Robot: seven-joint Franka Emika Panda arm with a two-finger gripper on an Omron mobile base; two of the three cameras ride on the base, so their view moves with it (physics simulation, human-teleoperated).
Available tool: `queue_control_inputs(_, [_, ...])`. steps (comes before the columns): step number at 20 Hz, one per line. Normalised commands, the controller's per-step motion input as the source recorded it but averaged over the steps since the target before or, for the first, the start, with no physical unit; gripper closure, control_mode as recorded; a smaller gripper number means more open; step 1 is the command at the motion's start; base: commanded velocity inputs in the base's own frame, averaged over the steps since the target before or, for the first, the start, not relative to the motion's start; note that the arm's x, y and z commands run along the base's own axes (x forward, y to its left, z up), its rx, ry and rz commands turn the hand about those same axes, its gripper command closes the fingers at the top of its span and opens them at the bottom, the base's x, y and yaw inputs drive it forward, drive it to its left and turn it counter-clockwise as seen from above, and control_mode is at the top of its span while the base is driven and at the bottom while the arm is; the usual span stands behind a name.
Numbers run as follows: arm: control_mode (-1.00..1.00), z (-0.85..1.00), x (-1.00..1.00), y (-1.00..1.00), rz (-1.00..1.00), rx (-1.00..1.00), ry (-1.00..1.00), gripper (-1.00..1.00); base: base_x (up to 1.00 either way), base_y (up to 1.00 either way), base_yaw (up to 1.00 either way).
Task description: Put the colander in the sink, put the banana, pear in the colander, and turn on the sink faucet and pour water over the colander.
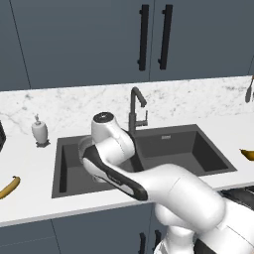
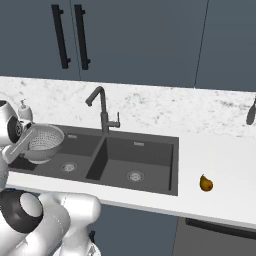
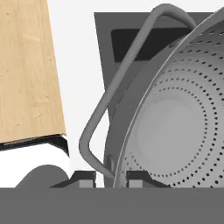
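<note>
My gripper (image 3: 111, 180) is shut on the rim of the colander (image 3: 175, 122), a perforated silver-grey bowl with a wire loop handle. In the right base view the colander (image 2: 46, 141) hangs tilted over the left basin of the dark sink (image 2: 150, 160), with the gripper (image 2: 33, 134) at its near left rim. The banana (image 1: 10, 187) lies on the white counter left of the sink (image 1: 198, 149). On the counter to the right of the sink rests the pear (image 2: 206, 183). The faucet (image 2: 102, 107) stands behind the centre divider, with no water running.
A white soap dispenser (image 1: 39, 131) stands at the back left of the sink. A dark object (image 2: 251, 112) leans at the far right by the wall. My arm (image 1: 149, 183) crosses in front of the left basin. Dark cabinets (image 1: 149, 34) hang above.
</note>
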Motion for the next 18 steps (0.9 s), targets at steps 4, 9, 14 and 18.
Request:
queue_control_inputs(4, [-1.00, -0.31, 0.52, 0.02, 0.00, 0.00, 0.06, 1.00, 0.00, 0.00, 0.00])
queue_control_inputs(9, [-1.00, -0.18, 0.54, 0.04, 0.00, -0.01, 0.08, 1.00, 0.00, 0.00, 0.00])
queue_control_inputs(14, [-1.00, -0.32, 0.48, 0.06, 0.00, 0.00, 0.02, 1.00, 0.00, 0.00, 0.00])
queue_control_inputs(18, [-1.00, -0.40, 0.54, 0.13, 0.00, 0.00, 0.00, 1.00, 0.00, 0.00, 0.00])
